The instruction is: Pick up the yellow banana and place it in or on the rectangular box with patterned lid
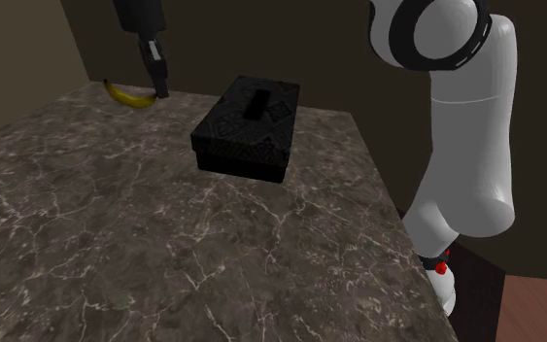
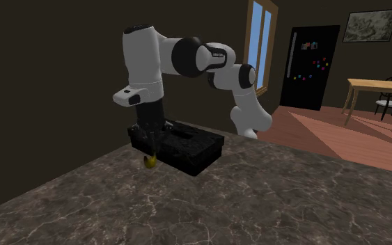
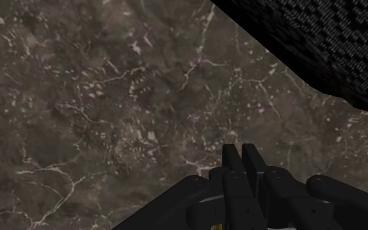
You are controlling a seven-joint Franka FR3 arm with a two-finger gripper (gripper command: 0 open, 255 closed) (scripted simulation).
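The yellow banana is at the far edge of the marble table, at the shoulder view's upper left. My black gripper comes down onto its right end, fingers close together. In the second exterior view the banana hangs just under the gripper, in front of the box. The black rectangular box with a patterned lid and a slot stands to the right of the gripper. In the wrist view the fingers stand almost together, a yellow sliver showing low to the left of them, and the box lies beyond.
The dark veined marble table spreads wide in front of the box. Dark walls stand close behind the banana's corner. The white arm rises at the shoulder view's right. A fridge and a wooden dining table stand far off.
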